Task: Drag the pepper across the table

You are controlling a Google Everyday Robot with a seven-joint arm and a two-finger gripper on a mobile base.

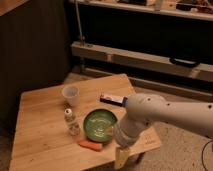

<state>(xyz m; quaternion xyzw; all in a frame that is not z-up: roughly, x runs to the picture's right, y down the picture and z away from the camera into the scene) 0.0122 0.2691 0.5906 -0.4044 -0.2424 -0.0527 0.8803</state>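
Note:
The pepper [91, 145] is a small orange-red tapered piece lying flat on the light wooden table [42, 137], near the front edge and just in front of a green bowl [100, 124]. My white arm comes in from the right and bends down over the table's front right corner. My gripper [121, 156] hangs well above the front edge, to the right of the pepper and apart from it.
A translucent cup [70, 95] stands at the table's middle back. A small bottle [71, 122] stands left of the bowl. A blue-and-white flat package [112, 100] lies behind the bowl. A dark shelving unit and rail stand behind the table.

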